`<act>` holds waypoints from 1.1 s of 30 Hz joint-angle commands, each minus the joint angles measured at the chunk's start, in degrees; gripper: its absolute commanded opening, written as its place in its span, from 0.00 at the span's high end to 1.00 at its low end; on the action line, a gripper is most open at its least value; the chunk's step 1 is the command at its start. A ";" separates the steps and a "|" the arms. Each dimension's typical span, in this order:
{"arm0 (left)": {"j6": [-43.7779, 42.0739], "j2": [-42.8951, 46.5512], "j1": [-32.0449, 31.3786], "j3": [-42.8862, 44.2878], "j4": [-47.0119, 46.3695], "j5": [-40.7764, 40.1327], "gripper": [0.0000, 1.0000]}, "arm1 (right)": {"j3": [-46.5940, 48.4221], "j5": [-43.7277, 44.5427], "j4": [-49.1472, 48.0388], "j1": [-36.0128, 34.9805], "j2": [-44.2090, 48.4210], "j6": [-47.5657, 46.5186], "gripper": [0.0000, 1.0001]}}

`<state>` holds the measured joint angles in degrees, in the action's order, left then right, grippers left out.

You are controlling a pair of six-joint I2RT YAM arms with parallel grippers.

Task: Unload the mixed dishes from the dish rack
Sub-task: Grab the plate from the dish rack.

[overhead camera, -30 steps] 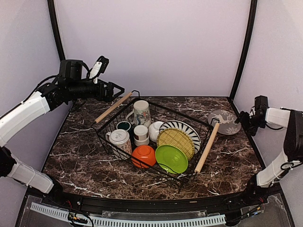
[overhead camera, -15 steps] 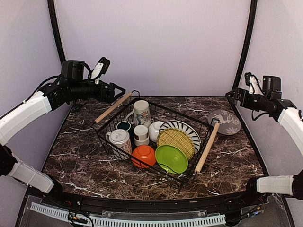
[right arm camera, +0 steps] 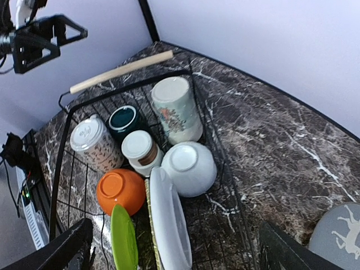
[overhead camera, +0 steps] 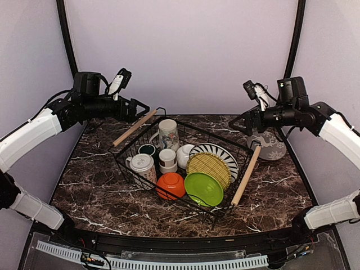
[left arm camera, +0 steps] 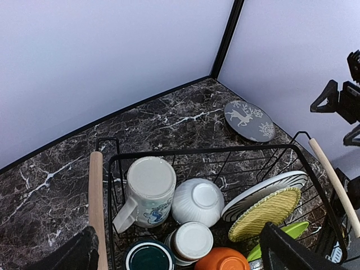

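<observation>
Your right gripper (overhead camera: 246, 121), released and empty, has swung in to the dish rack's (overhead camera: 246, 175) 2 o'clock: next dish likely.

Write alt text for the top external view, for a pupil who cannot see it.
A black wire dish rack packed with dishes sits in the middle of a dark marble table. The left gripper and right gripper hover open, empty, near its far corners. A grey plate lies on the table beyond the rack's right handle.
</observation>
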<state>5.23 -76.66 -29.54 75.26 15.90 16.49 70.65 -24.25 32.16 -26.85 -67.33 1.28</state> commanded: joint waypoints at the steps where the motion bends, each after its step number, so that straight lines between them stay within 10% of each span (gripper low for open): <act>1: 0.38 0.20 -0.26 -0.65 -0.88 0.53 0.01 | 3.47 7.72 6.97 -6.98 -5.27 -6.00 0.01; 10: 0.41 -0.15 -0.26 -0.64 -0.78 0.50 0.01 | 7.94 21.89 14.28 -15.08 -15.29 -9.89 0.10; 33: 0.47 -0.24 -0.26 -0.47 -0.61 0.74 0.01 | 9.10 21.18 13.28 -15.34 -22.12 -13.64 0.65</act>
<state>5.26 -76.95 -29.54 75.24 15.90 16.69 78.08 -2.66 45.91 -41.67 -87.74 -11.68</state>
